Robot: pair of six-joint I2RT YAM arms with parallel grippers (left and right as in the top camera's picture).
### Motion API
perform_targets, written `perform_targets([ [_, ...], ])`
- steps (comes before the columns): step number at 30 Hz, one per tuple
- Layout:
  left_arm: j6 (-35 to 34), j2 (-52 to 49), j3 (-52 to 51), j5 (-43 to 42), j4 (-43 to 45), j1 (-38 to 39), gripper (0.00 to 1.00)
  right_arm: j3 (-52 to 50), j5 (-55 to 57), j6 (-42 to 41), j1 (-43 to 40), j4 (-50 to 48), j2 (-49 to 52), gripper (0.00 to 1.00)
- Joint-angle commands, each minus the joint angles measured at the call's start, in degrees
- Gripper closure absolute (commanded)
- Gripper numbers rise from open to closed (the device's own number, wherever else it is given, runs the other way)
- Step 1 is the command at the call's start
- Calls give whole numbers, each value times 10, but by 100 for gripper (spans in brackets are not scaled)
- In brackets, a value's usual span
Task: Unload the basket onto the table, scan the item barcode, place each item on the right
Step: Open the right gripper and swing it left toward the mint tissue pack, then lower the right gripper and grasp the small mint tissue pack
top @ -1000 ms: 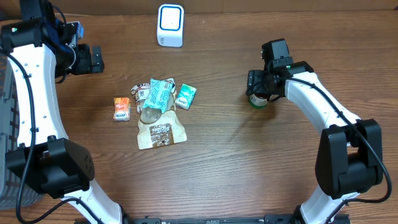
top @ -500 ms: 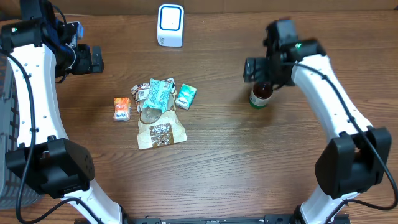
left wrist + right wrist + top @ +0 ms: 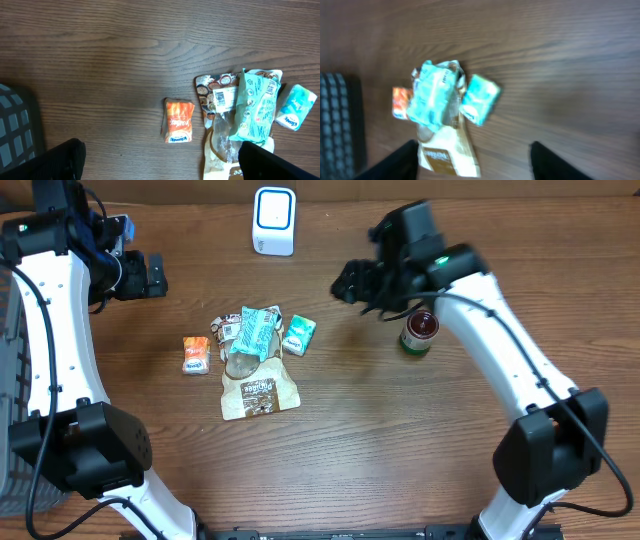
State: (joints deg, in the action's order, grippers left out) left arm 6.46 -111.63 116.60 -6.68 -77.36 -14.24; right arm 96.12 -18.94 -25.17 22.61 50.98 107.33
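A pile of packets lies left of centre: a teal pouch [image 3: 256, 330] [image 3: 255, 107] [image 3: 432, 95] on a brown-and-white pouch [image 3: 258, 393], a teal tissue pack [image 3: 299, 334] [image 3: 479, 99] and an orange packet [image 3: 196, 354] [image 3: 179, 121]. A barcode label [image 3: 224, 98] shows on the pouch under the teal one. The white scanner [image 3: 272, 220] stands at the back. My right gripper [image 3: 350, 283] [image 3: 472, 161] hangs open and empty, right of the pile and above the table. My left gripper [image 3: 150, 276] [image 3: 162, 162] is open and empty at the far left.
A green bottle with a red cap [image 3: 418, 332] stands upright beneath my right forearm. A dark mesh basket [image 3: 10, 380] [image 3: 15, 125] sits at the table's left edge. Bare wood lies between the pile and the scanner.
My right gripper has come off the green bottle, risen and swung left toward the pile. The bottle stays standing. The left arm has not moved.
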Motion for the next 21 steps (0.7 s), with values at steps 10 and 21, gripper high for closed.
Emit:
perform_targets([
  [10,12,9,-3,-4,0,4,0,-25,87,-218,89,-63,118,39],
  [21,12,9,-3,-4,0,4,0,-25,38,-220,93,-126,184,51],
])
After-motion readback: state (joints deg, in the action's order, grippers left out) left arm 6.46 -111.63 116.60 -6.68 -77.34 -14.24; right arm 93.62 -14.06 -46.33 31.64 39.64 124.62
